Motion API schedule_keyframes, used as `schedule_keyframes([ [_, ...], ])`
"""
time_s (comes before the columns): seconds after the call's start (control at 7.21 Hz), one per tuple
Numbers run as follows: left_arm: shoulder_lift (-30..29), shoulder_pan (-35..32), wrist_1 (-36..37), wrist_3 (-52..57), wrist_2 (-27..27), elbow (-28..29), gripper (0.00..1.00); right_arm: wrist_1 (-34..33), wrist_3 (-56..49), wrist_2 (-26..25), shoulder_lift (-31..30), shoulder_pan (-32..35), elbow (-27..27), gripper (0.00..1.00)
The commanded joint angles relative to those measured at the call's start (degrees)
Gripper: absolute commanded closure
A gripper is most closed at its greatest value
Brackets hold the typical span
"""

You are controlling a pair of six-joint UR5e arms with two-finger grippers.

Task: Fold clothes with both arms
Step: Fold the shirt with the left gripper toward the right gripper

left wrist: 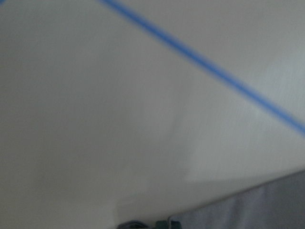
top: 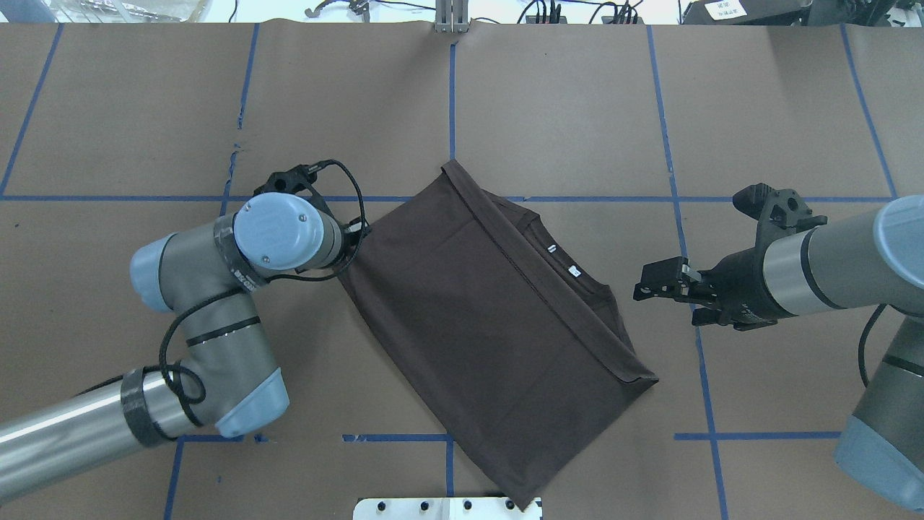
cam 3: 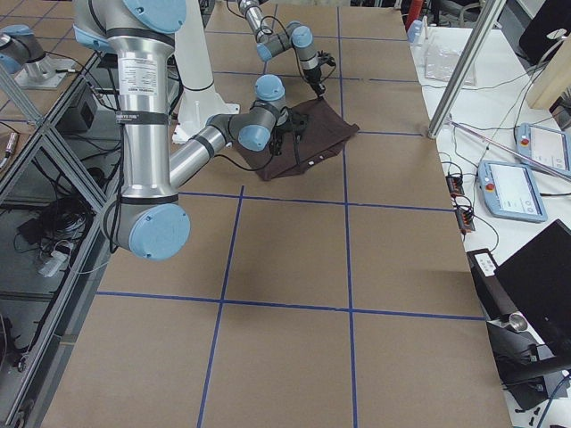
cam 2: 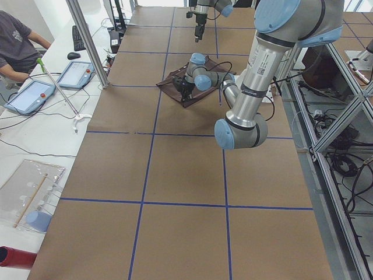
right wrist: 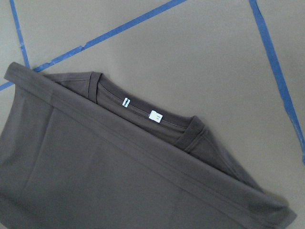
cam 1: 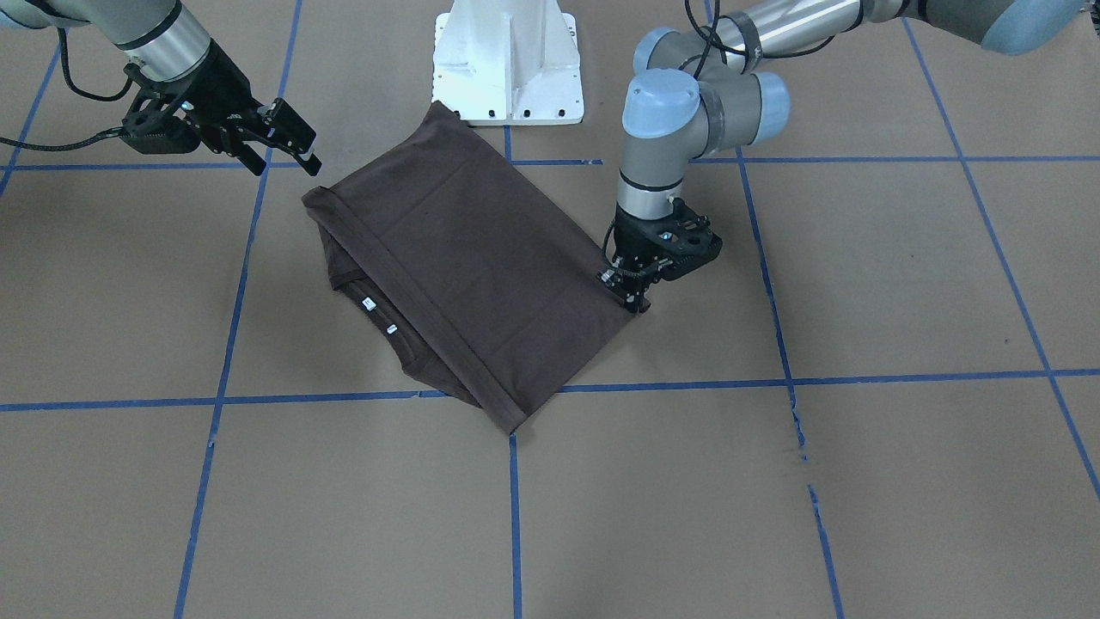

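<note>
The dark brown T-shirt [cam 1: 481, 266] lies folded in half on the brown table, hem band laid along the collar, white neck labels [cam 1: 369, 303] showing. It also shows in the overhead view [top: 491, 325] and the right wrist view [right wrist: 119, 176]. My left gripper [cam 1: 637, 301] points straight down at the corner of the shirt's folded edge, tips at the table, fingers together on the cloth edge. The overhead view hides it under the wrist. My right gripper [cam 1: 284, 159] is open and empty, held above the table beside the collar side; it also shows in the overhead view [top: 650, 283].
The white pedestal base [cam 1: 507, 60] stands right behind the shirt's far corner. Blue tape lines [cam 1: 516, 516] grid the table. An operator [cam 2: 14, 46] sits at a side bench with tablets [cam 2: 35, 93].
</note>
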Motion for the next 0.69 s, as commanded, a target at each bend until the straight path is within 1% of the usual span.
schedule_keyframes([
  [0.0, -8.3, -6.7, -10.5, 6.9, 0.0, 15.3, 1.0, 0.0, 0.0, 0.0, 0.0, 0.0, -0.2, 0.0],
  [0.14, -13.4, -6.9, -13.8, 8.1, 0.0, 21.9, 1.0, 0.0, 0.0, -0.1, 0.1, 0.0, -0.3, 0.0],
  [0.28, -17.3, -7.6, -24.1, 8.1, 0.0, 29.3, 1.0, 0.0, 0.1, 0.2, 0.0, 0.3, 0.1, 0.0],
  [0.42, -18.7, -8.3, -28.5, 10.1, 0.1, 34.2, 1.0, 0.0, 0.3, 0.1, 0.1, 0.3, 0.2, 0.0],
  [0.55, -18.7, -9.1, -28.6, 11.7, 0.1, 34.6, 1.0, 0.0, 0.4, 0.1, 0.1, 0.2, 0.3, 0.0],
])
